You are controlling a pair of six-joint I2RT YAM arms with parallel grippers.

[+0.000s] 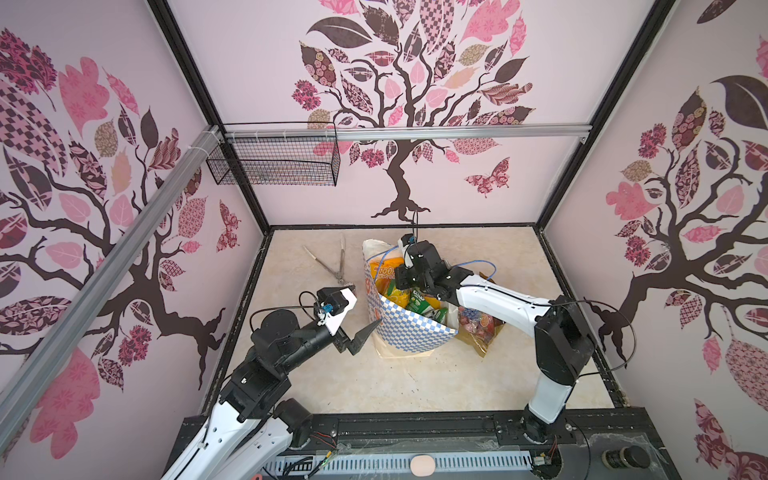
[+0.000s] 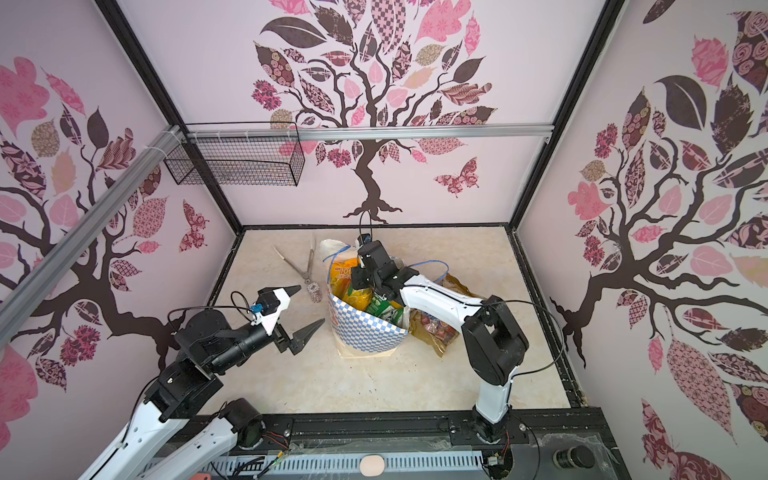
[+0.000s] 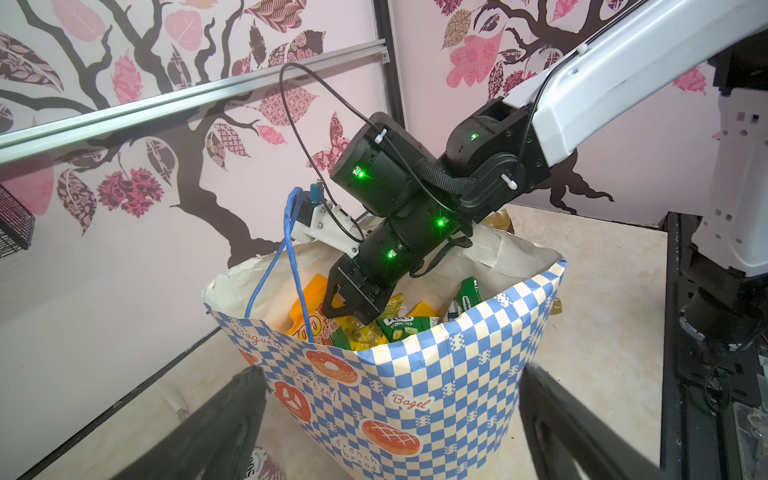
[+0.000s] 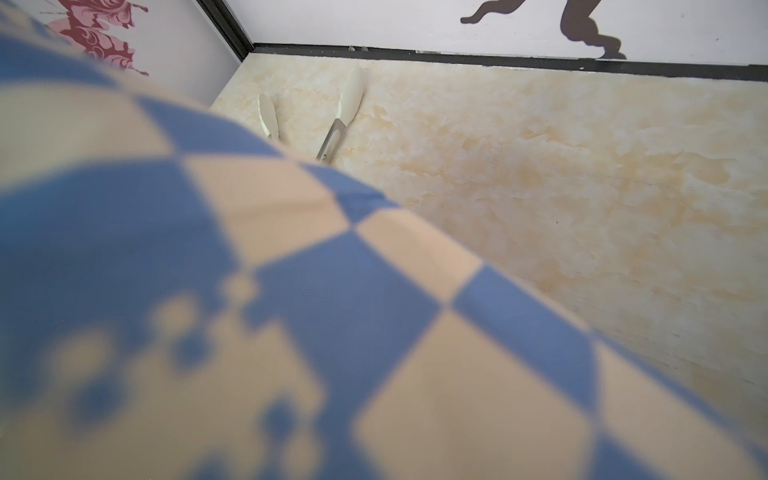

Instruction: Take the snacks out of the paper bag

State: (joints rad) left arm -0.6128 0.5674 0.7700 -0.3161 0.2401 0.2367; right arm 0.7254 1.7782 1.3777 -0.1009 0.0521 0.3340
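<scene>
The paper bag (image 1: 411, 328) (image 2: 365, 332), blue-and-white check with bread logos, stands upright and open in the middle of the table. Snacks fill it: an orange packet (image 3: 311, 291), a yellow-green one (image 3: 359, 334) and green ones (image 3: 405, 326). A gold-red fruit packet (image 1: 478, 326) lies on the table against the bag's right side. My right gripper (image 3: 353, 316) reaches down into the bag, shut on the top of the yellow-green packet. My left gripper (image 3: 386, 419) (image 2: 309, 305) hovers open just left of the bag. The right wrist view shows mostly the blurred bag wall (image 4: 249, 311).
Metal tongs (image 1: 332, 259) (image 4: 345, 112) lie behind and left of the bag. A small patterned cup (image 2: 314, 292) stands between the tongs and the left gripper. A black wire basket (image 1: 274, 160) hangs on the back wall at the left. A blue cord handle (image 3: 291, 249) sticks up beside the right wrist.
</scene>
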